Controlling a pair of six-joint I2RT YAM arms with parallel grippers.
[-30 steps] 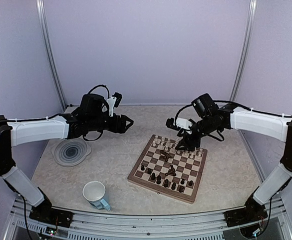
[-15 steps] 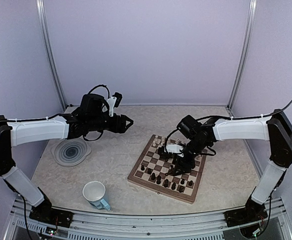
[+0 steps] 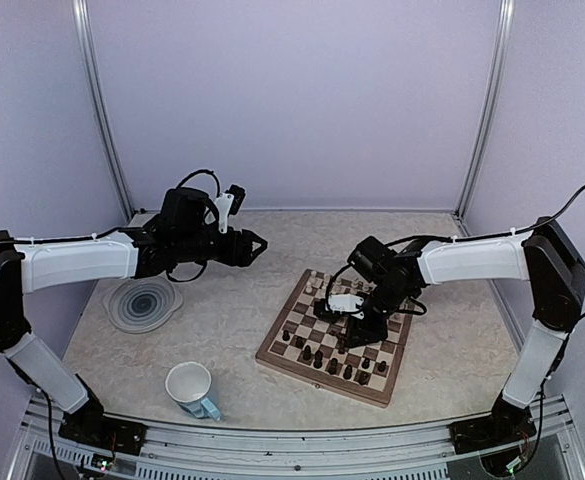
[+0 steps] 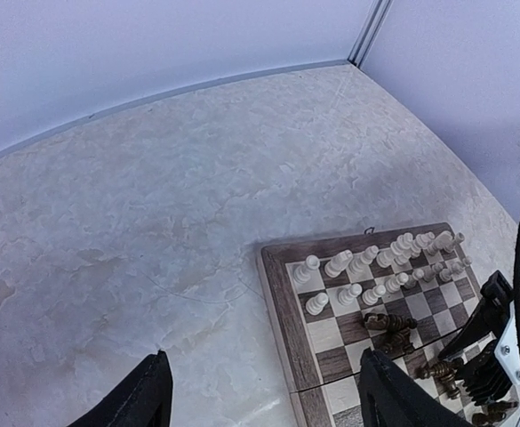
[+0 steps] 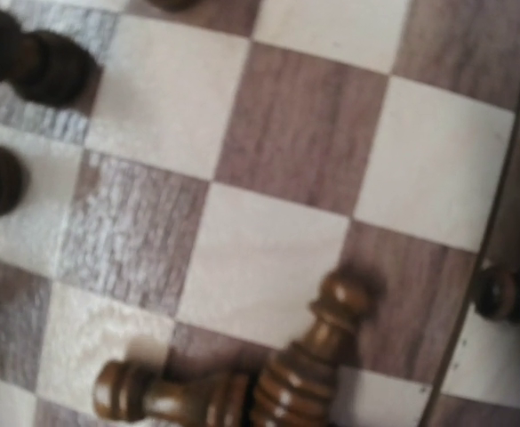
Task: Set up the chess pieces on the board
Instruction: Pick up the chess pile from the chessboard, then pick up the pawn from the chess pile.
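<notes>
The top external view looks down from high at the near side, taking in the whole worktop and the board. The left wrist view hangs well above the worktop, facing forward and down, catching the board's far left corner. The right wrist view sits very close over the board: a few squares, blurred dark chess pieces. All three share the board.
</notes>
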